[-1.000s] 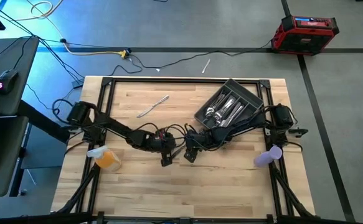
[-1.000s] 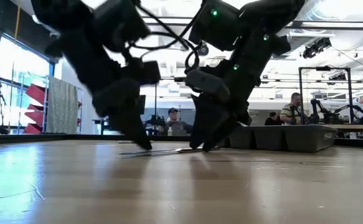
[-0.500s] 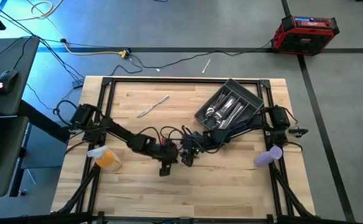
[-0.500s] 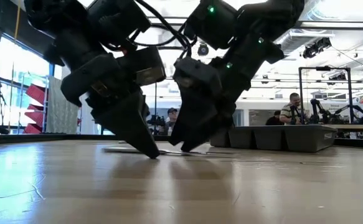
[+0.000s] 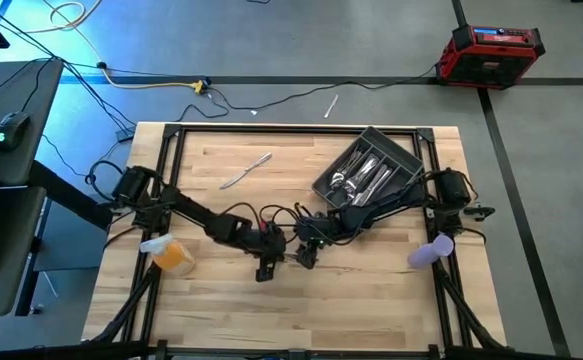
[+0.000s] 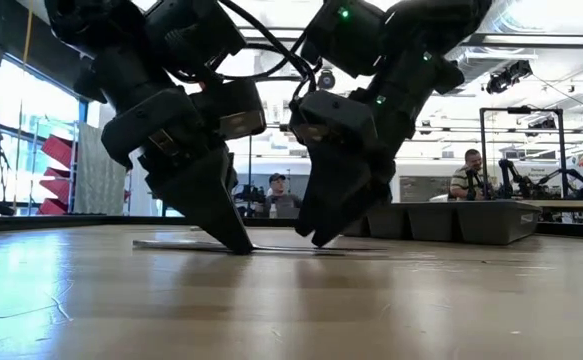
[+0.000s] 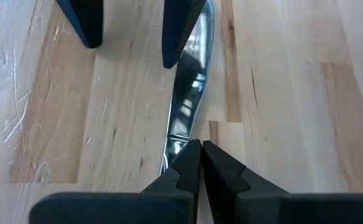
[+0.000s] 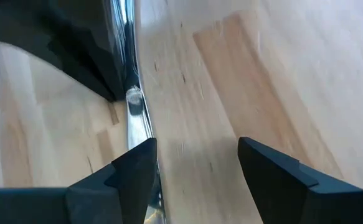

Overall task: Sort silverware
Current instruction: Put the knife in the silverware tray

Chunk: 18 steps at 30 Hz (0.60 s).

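One camera hangs overhead, looking straight down on the whole table (image 5: 221, 300) and some floor. Another sits at tabletop level, facing across into the room, close to both arms. Each wrist camera stares down at the wood from very near. All four seem to share one mid-table patch.

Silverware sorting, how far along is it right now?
Done: several pieces already lie in the grey tray. In hand: the left gripper, shut, presses on the middle of a piece of silverware lying flat mid-table, while the open right gripper stands toward one end. Left: that piece, plus a knife lying loose toward the table's far side.
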Each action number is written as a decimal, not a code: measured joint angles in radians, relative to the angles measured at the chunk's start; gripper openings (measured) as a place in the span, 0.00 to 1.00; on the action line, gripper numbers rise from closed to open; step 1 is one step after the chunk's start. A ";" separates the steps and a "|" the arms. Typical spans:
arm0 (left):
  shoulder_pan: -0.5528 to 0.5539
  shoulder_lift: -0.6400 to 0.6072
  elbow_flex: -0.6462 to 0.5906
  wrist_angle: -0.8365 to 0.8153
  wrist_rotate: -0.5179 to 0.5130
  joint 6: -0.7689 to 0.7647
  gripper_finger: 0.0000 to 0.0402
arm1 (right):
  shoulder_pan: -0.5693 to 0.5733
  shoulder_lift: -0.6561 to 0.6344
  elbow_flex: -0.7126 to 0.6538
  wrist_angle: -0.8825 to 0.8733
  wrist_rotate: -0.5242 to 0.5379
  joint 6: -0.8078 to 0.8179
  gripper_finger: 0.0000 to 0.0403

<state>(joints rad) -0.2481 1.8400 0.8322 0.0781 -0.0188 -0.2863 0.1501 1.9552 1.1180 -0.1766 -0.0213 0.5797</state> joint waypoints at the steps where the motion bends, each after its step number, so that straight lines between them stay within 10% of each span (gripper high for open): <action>1: 0.000 0.000 -0.001 0.005 0.010 0.000 0.00 | 0.000 0.002 0.000 -0.005 -0.019 0.007 0.53; 18: -0.002 0.062 -0.005 0.165 0.015 -0.088 0.00 | 0.020 0.098 0.000 0.207 -0.285 0.079 0.53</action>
<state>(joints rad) -0.2501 1.9019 0.8268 0.2432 -0.0042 -0.3747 0.1699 2.0533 1.1176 0.0303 -0.3064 0.6585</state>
